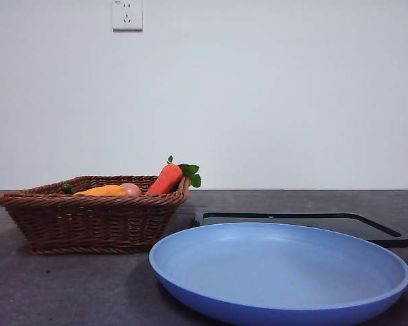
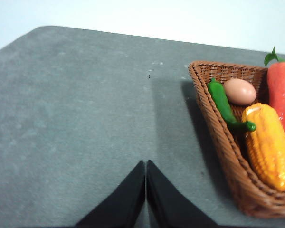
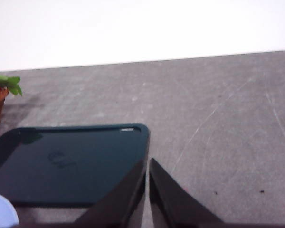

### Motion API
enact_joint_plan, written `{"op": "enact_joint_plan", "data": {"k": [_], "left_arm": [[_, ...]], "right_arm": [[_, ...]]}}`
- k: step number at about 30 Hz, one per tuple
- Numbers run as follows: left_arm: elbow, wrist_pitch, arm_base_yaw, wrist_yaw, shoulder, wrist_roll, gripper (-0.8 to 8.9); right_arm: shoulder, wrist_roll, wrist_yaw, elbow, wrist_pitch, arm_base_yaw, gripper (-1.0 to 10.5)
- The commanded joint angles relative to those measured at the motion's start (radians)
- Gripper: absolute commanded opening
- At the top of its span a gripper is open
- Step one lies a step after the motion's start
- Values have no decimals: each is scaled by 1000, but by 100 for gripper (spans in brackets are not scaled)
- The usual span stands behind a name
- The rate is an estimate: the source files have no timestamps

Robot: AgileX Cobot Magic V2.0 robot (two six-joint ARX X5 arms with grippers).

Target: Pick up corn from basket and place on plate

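The yellow-orange corn [image 2: 268, 145] lies in the brown wicker basket [image 2: 218, 124], and only its top [image 1: 103, 191] shows over the basket rim [image 1: 88, 201] in the front view. The light-blue plate [image 1: 279, 272] sits empty in front, right of the basket; a sliver of the plate [image 3: 0, 211] shows in the right wrist view. My left gripper [image 2: 146, 164] hovers shut over bare table beside the basket. My right gripper [image 3: 147, 161] is shut near a corner of the black tray. Neither arm appears in the front view.
Beside the corn in the basket lie a red-orange carrot [image 1: 166, 178], a pinkish egg [image 2: 239, 91] and a green pepper [image 2: 223, 104]. A flat black tray [image 1: 306, 223] lies behind the plate. A white wall with a socket [image 1: 127, 15] stands behind the grey table.
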Motion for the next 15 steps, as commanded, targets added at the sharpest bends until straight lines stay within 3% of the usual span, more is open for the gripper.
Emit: {"op": "enact_joint_plan", "data": {"k": [1,8,15], "left_arm": [[-5,11,0,2,-2,-121,6],[-5,13,0,11,-2,-232,6],[29,11,0,169,-1,-290,6]], "right_arm": [[-1,37,-3,-6,14,-1,2],[-1,89,-21,-6,12,-1,2],[-1,209,-22,19,12,-1,2]]}}
